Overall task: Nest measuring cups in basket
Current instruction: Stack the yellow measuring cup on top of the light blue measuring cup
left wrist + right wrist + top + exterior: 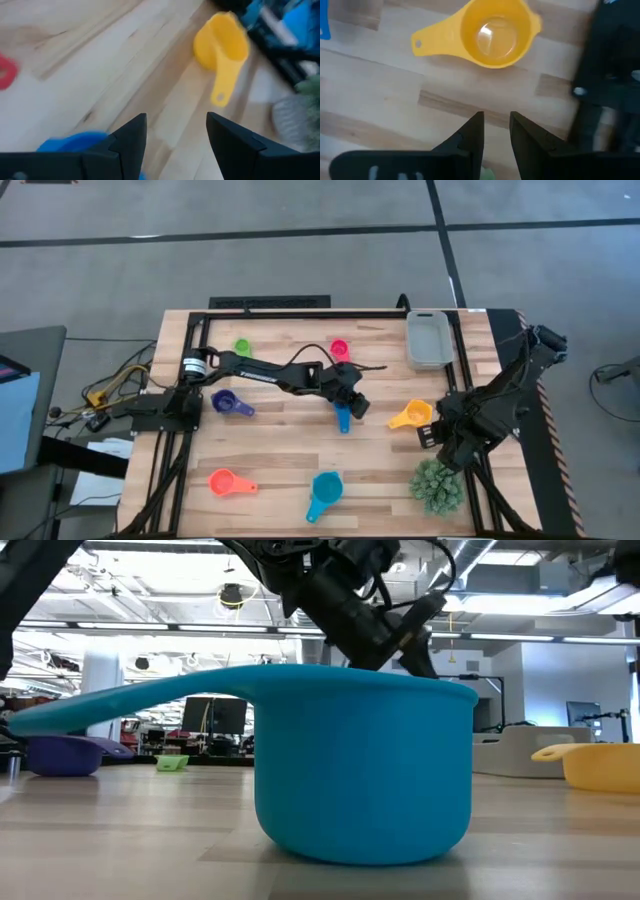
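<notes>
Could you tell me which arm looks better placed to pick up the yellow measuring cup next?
Probably the right. The right gripper hangs just beside the yellow cup, fingers slightly apart and empty. The left gripper sits mid-table over the blue cup, farther from the yellow one.

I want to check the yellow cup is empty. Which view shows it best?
The right wrist view: it looks straight down into the yellow cup, whose bowl looks empty. The high view shows it small, the left wrist view blurred, the low view only side-on at the edge.
</notes>
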